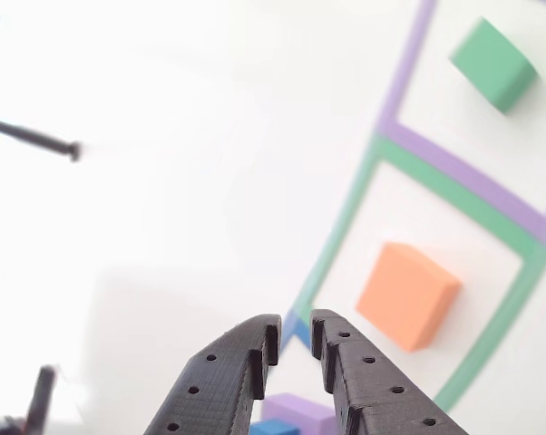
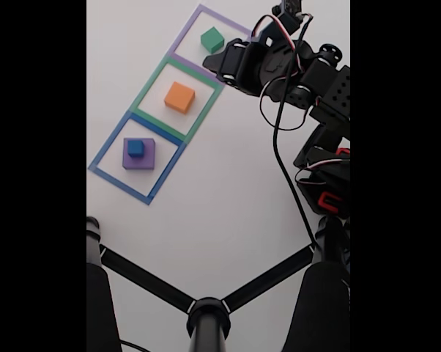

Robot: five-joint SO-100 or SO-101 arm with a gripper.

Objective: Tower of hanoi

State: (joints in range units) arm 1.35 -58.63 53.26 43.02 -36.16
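The green block (image 1: 493, 63) (image 2: 212, 39) lies inside the purple tape square. In the green tape square sits the orange block (image 1: 407, 294) (image 2: 179, 97). The flat purple block (image 2: 149, 156) rests in the blue tape square with the small blue cube (image 2: 135, 147) on top of it. Both also peek out under my fingers as the purple block (image 1: 300, 412) and the blue cube (image 1: 273, 428). My gripper (image 1: 296, 337) hangs above the table to the right of the orange block. Its jaws stand a narrow gap apart with nothing between them.
The arm (image 2: 294, 73) with its cables reaches in from the upper right of the fixed view. A black stand with spread legs (image 2: 206, 315) occupies the bottom of that view. A thin dark rod (image 1: 33, 138) crosses the left of the other view.
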